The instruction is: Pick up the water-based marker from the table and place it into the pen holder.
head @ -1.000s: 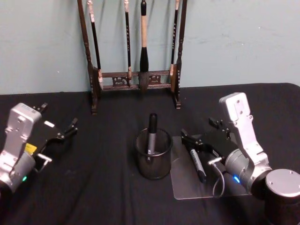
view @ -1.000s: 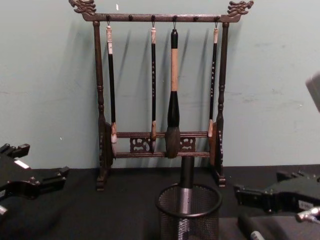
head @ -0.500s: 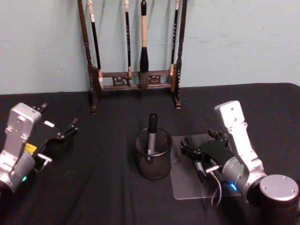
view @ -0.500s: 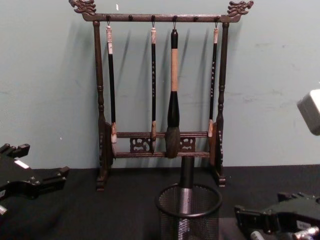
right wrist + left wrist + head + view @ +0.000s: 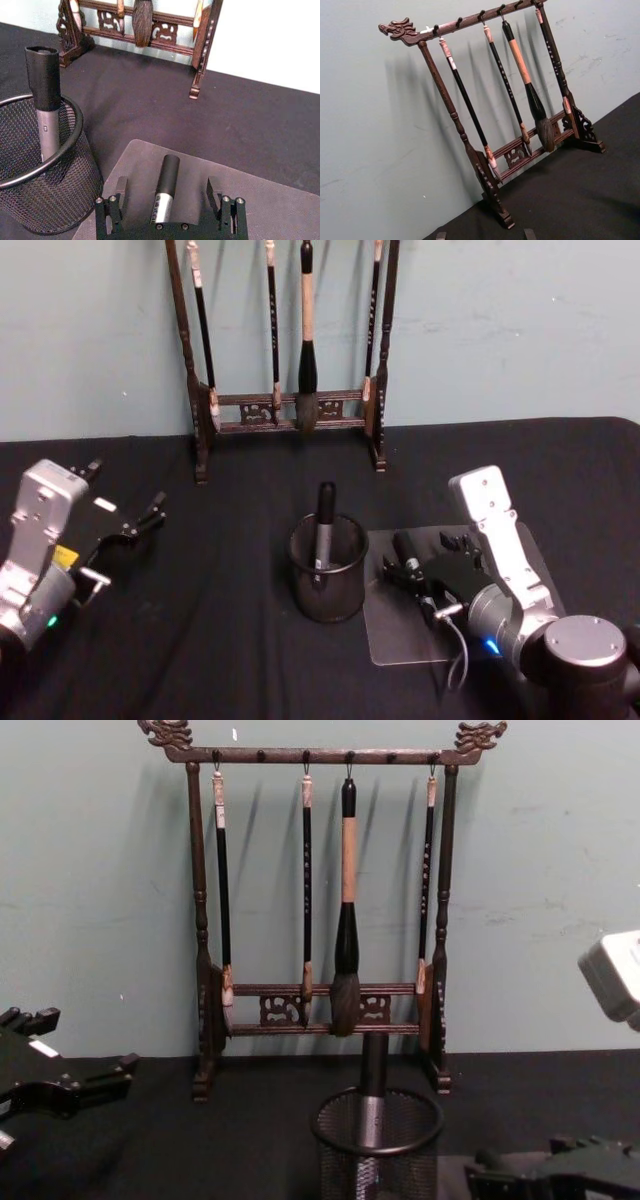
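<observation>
My right pincer [image 5: 167, 189] sits low near the tabletop's [image 5: 230, 660] front edge, right of centre. Fingers released, straddling the water-based marker [image 5: 166, 176], which lies flat on a clear mat [image 5: 280, 200]. Pen holder [image 5: 47, 197] just beside the mat, another marker [image 5: 44, 85] upright inside. Left pincer [image 5: 125, 545] spread, by the left edge.

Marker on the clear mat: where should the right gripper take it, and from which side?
Take the marker on its grey barrel just behind the black cap, from above. It lies flat on the mat, so only its two long sides are free, and the open right gripper straddles them.
</observation>
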